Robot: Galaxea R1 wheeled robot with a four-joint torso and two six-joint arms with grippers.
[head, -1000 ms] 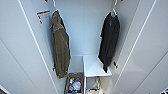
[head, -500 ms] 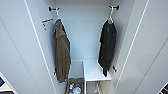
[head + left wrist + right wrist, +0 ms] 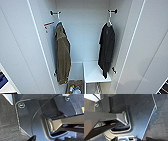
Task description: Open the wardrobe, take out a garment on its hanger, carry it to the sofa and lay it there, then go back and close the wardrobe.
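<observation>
The tall white wardrobe (image 3: 82, 37) stands with both plain doors swung wide. Inside, on the right, the thin black long-sleeved garment (image 3: 106, 48) hangs from its slim white hanger (image 3: 109, 21) on a black hook. On the left hangs a bulkier olive-brown jacket (image 3: 62, 57). A white shelf (image 3: 93, 72) sits low between them. Whether either gripper is wide or narrow cannot be told.

I see robot's own dark plate (image 3: 140, 112) w/ jointed bar (image 3: 100, 119) across it. Dark woodgrain floor (image 3: 160, 125) beside plate edge. Bit of white surface (image 3: 90, 96) in one corner.
</observation>
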